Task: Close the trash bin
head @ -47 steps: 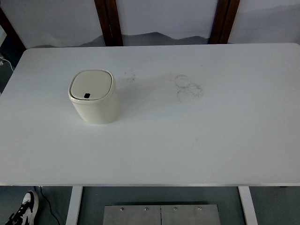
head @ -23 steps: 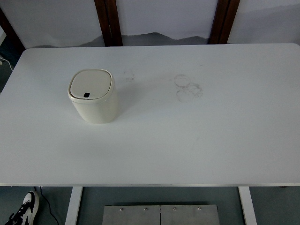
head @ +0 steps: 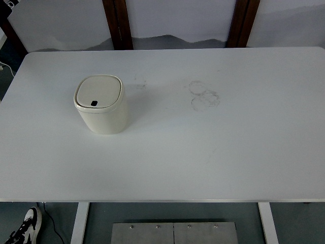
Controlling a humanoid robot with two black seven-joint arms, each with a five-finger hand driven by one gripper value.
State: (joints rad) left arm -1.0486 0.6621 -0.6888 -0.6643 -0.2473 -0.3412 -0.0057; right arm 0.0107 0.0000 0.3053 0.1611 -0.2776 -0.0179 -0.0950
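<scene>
1. A small cream trash bin (head: 101, 105) stands upright on the left part of the white table (head: 203, 152).
2. Its lid (head: 99, 92) lies flat on top. The lid looks shut all the way around, with no gap showing.
3. A little dark button (head: 94, 103) sits at the near edge of the lid.
4. Only part of a robot hand is in the picture, at the top left corner, so I cannot tell if the fingers are apart or together.
5. Some faint ring marks (head: 204, 95) are on the table, well apart from the bin.
6. I think the job looks done. Nothing seems left to do.
</scene>
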